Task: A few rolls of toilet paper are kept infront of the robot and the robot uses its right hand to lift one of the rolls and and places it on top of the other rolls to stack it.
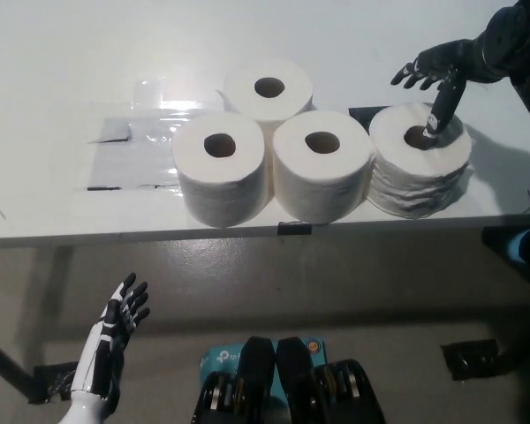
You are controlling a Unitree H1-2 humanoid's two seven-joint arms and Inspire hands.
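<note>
Several white toilet paper rolls stand upright on the white table (62,62). Three sit close together: a back roll (268,89), a front left roll (219,164) and a front middle roll (322,162). A fourth, more rumpled roll (420,161) stands against the front middle roll, at the right. My black right hand (439,73) hovers over that roll, open, with one finger dipping into its core hole. My white left hand (111,343) rests open below the table's front edge at lower left.
A clear plastic sheet with black tape strips (128,155) lies on the table left of the rolls. The table's front edge (247,231) runs just before the rolls. A teal box (221,358) sits on the floor below.
</note>
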